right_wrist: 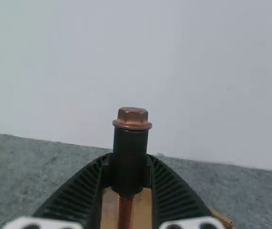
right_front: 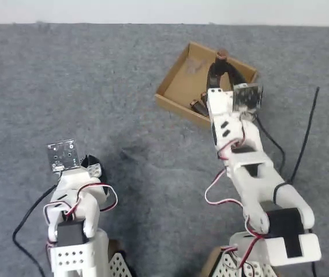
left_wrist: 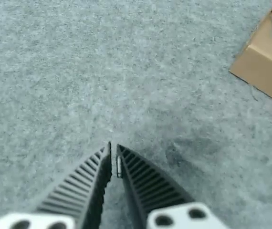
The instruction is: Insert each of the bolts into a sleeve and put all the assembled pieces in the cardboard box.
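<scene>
Bolt point(right_wrist: 132, 117) in its black sleeve point(right_wrist: 130, 160) is clamped between the right jaws, copper head poking past their tips, held over the cardboard box point(right_front: 179, 81) below, likely for dropping beside finished pieces point(right_front: 199, 105) there, while the left jaws sit nearly closed, empty, above the worktop point(left_wrist: 78, 71).

the right gripper point(right_front: 222, 63) hangs over the cardboard box point(right_front: 182, 78), hiding part of its floor, so the assembled pieces point(right_front: 199, 105) beneath it cannot be counted. in the left wrist view, the frame's edge cuts the cardboard box point(left_wrist: 265, 67) off. in the right wrist view, the bolt point(right_wrist: 132, 117) in its sleeve point(right_wrist: 130, 157) loses its threaded end to the frame's edge.
</scene>
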